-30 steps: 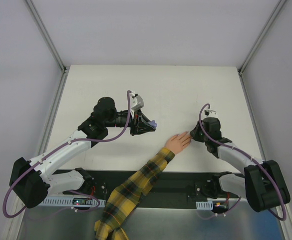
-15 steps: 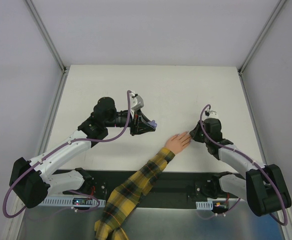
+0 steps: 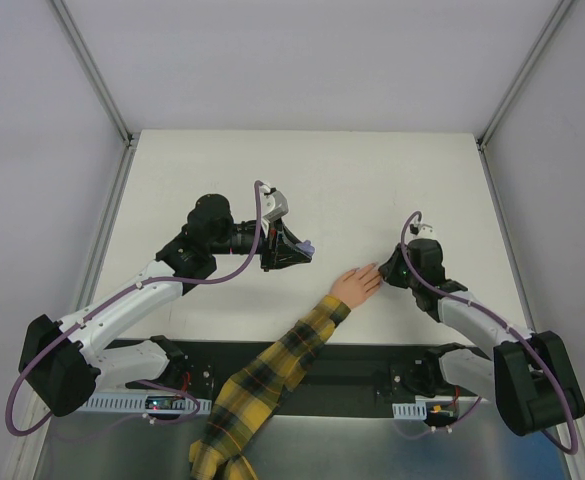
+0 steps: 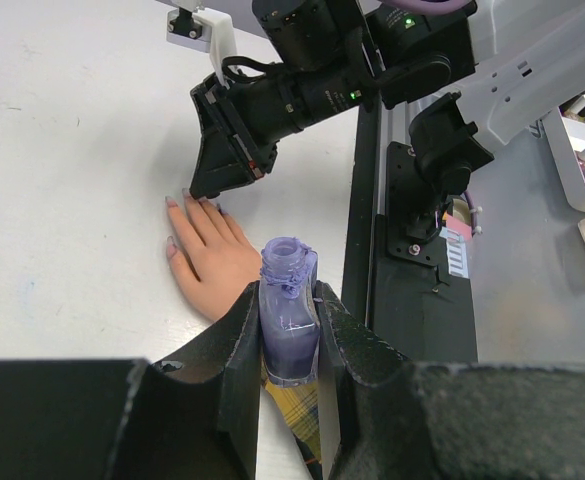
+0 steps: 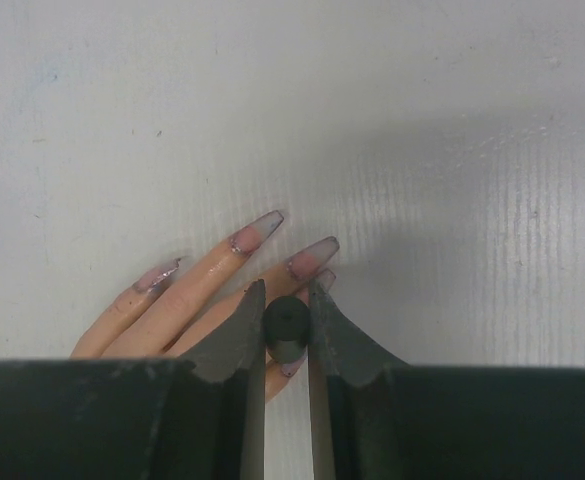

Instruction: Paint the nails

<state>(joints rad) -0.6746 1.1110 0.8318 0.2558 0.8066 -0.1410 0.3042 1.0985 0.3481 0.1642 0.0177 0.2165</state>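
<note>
Right gripper (image 5: pixel 286 300) was clamped on a dark brush cap (image 5: pixel 286 325), poised right over the hand (image 5: pixel 197 305), which lay flat on the white table (image 5: pixel 452 120). In the right wrist view the nails (image 5: pixel 260 229) sat just above and beside the jaw tips, and the fingers' long axis ran from lower left to upper right. The nails looked long and almond-shaped, pink with greyish tips; one was partly hidden under the cap. This arm was clearly the nearer one. Left gripper (image 4: pixel 290 300), well apart at centre-left of the overhead view, gripped the open purple bottle (image 4: pixel 289 345).
</note>
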